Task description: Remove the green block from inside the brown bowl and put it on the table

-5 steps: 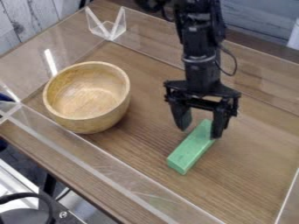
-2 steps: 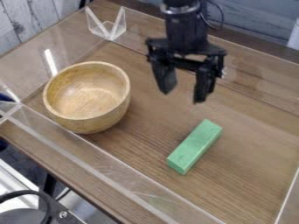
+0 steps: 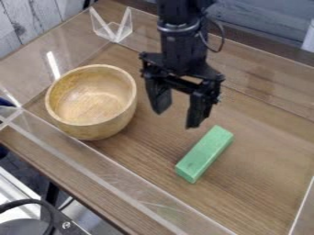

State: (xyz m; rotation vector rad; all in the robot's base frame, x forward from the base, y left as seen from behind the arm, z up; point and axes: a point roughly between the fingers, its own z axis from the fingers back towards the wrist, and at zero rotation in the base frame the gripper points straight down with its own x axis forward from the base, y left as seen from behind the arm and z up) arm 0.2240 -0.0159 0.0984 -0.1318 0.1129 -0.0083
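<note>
The green block (image 3: 204, 153) lies flat on the table (image 3: 258, 128), to the right of the brown bowl (image 3: 91, 100), which holds nothing. My gripper (image 3: 178, 103) hangs open above the table between bowl and block, up and to the left of the block's far end. Its two black fingers (image 3: 157, 95) point down with nothing between them and touch neither the block nor the bowl.
Clear acrylic walls (image 3: 147, 197) run along the table's edges. A small clear stand (image 3: 113, 25) sits at the back left corner. A dark cable (image 3: 31, 216) curls outside the front left wall.
The gripper rose off the block, leaving it on the table, moved up and left, and has now come slightly lower toward the space between bowl and block. The block has stayed put.
</note>
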